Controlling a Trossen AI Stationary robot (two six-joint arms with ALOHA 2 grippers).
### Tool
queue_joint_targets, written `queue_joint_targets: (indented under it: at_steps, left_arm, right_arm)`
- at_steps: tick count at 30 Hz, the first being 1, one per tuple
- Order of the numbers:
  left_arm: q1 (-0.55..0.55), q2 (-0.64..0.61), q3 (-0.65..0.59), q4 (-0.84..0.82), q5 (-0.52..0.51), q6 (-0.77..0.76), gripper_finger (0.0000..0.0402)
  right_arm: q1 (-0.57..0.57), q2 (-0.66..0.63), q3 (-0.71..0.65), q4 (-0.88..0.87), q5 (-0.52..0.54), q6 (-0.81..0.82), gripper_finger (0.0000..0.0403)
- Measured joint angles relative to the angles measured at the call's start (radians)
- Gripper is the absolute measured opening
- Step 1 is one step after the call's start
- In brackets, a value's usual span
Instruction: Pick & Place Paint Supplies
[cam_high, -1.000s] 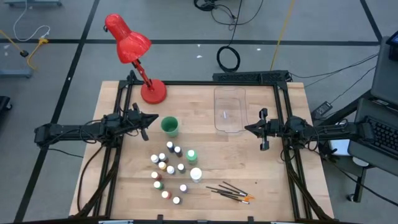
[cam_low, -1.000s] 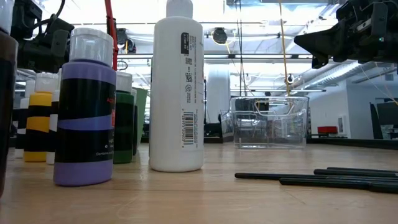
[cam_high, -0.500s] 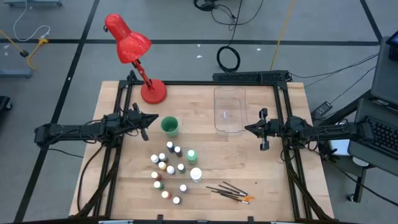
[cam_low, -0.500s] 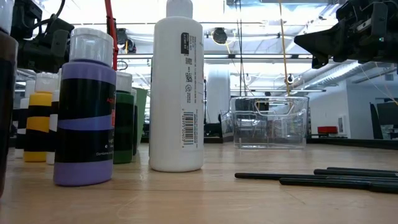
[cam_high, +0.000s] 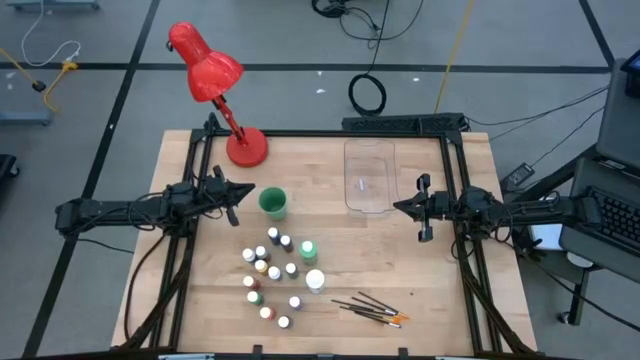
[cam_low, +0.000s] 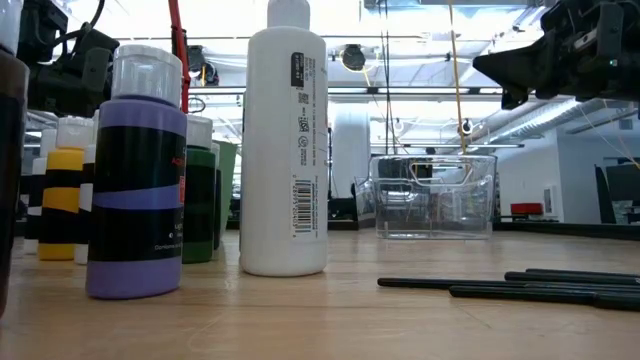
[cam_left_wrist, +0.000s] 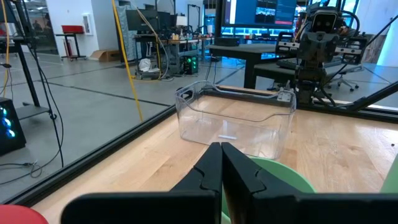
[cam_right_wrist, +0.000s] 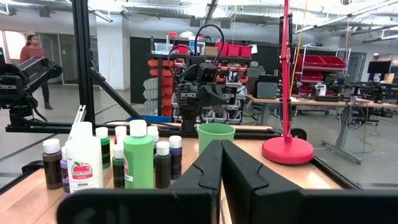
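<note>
At the near edge of the bench (cam_high: 200, 300), thin dark paintbrushes (cam_high: 372, 309) lie in a loose fan, well apart from either arm and untouched. Just left of them, a cluster of small white-capped paint bottles (cam_high: 268, 278) stands upright, with the white bottle (cam_high: 315, 281) and the green bottle (cam_high: 308, 250) on its right flank. Farther back sit the green cup (cam_high: 273, 203) and the clear plastic bin (cam_high: 368, 176), empty, with a red lamp (cam_high: 215, 82) beyond. The left hand (cam_high: 246, 191) and right hand (cam_high: 400, 207) hover at mid-bench on opposite sides, each with fingers pressed together and holding nothing. The opening pick likely calls for spreading the fingers before descending and taking an outer bottle first, lest neighbours topple.
</note>
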Motion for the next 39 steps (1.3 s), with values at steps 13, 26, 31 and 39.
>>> queue_joint_targets:
  at_steps: [13, 26, 31, 39]
  left_arm:
    - [0.0, 0.0, 0.0, 0.0, 0.0, 0.0, 0.0003]
    - [0.0, 0.0, 0.0, -0.001, 0.005, 0.0, 0.0003]
    - [0.0, 0.0, 0.0, 0.0, 0.005, 0.0, 0.0003]
    - [0.0, 0.0, 0.0, 0.001, 0.006, 0.0, 0.0003]
  right_arm:
    - [0.009, 0.011, 0.023, 0.177, -0.057, -0.082, 0.0003]
    - [0.347, 0.308, 0.703, -0.72, 0.15, -0.131, 0.008]
    - [0.523, 0.467, 0.861, -0.931, 0.297, 0.052, 0.0115]
    - [0.856, 0.836, 1.022, -0.987, 0.589, 0.367, 0.0148]
